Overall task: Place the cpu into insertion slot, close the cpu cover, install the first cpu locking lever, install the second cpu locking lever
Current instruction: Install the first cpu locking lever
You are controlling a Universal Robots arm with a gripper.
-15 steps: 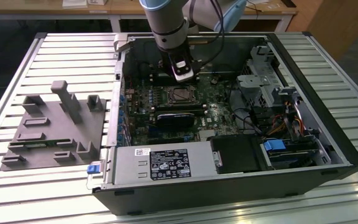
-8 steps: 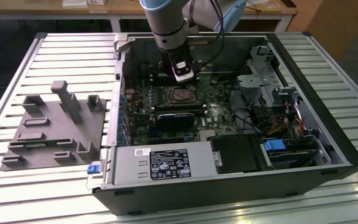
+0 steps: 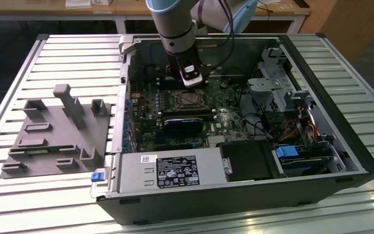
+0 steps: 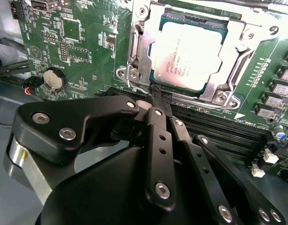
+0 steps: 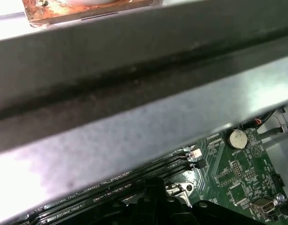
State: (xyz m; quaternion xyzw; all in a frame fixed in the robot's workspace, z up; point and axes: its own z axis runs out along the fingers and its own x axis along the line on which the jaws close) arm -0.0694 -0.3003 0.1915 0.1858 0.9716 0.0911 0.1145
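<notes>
I log one small square cpu (image 4: 188, 54) with a silvery-grey metal top, seated in the square pale-rimmed insertion slot (image 4: 132, 74), with the thin silvery metal cpu cover (image 4: 238, 44) frame lying flat over it. My black gripper (image 4: 159, 96) has its fingers (image 4: 159, 136) pressed together, tips at the slot's edge on the side of the long narrow black slots (image 4: 219, 129).

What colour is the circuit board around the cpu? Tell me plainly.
Green; the circuit board shows best in the second wrist view.
</notes>
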